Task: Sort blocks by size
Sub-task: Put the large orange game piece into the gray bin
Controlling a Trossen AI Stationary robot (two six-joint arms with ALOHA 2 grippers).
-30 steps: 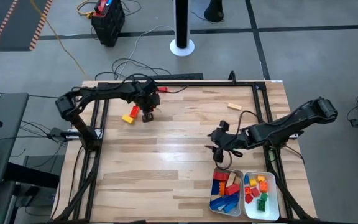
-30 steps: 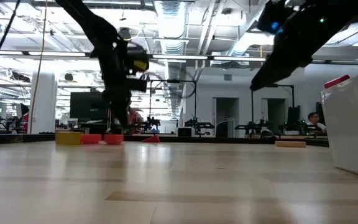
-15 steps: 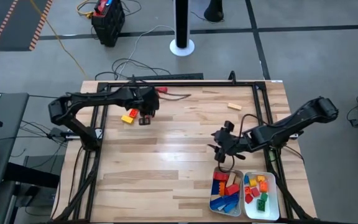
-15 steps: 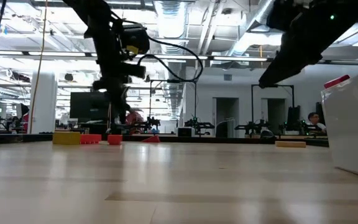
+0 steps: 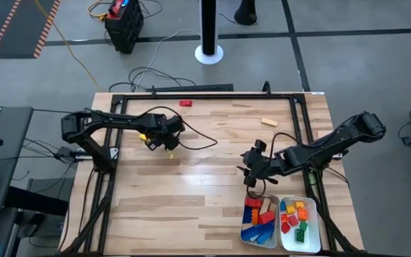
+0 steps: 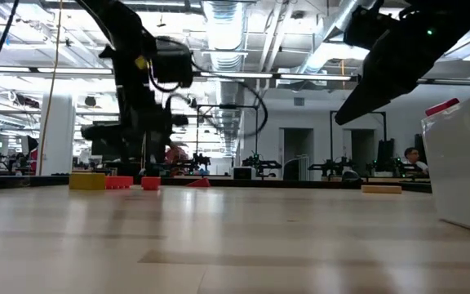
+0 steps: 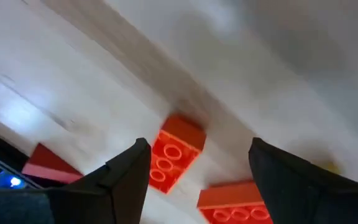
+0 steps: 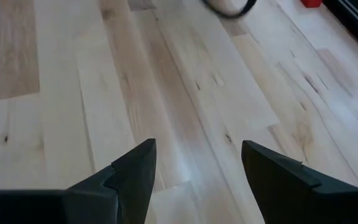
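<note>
1. Now, from above, the left gripper [image 5: 164, 140] has shifted a little sideways, staying low over the yellow and red bricks, and its jaws, shut a second ago, have spread apart. I judge it is lining up a fresh pick among the few blocks not yet sorted. A red brick [image 5: 185, 103] lies well beyond these jaws by the far rail, and a tan brick [image 5: 268, 122] lies far off toward the right arm.
2. Also from above, the right gripper [image 5: 251, 165] has barely shifted; it hovers with jaws apart and nothing in them, just short of the two white trays. The left tray [image 5: 243, 236] holds the longer bricks, the right tray [image 5: 285, 245] the short ones.
3. At bench height, the left arm reaches down above a yellow block [image 6: 86, 181] and two small red blocks [image 6: 118, 182] resting on the bench [image 6: 235, 237]; the tan block [image 6: 380, 189] lies well apart.
4. In the left wrist view, a red-orange brick [image 7: 173, 153] lies between the open jaws, untouched, with another red brick [image 7: 235, 200] just beside one finger, close enough to hinder a clean close.
5. In the right wrist view, only bare wood lies between the spread jaws.
</note>
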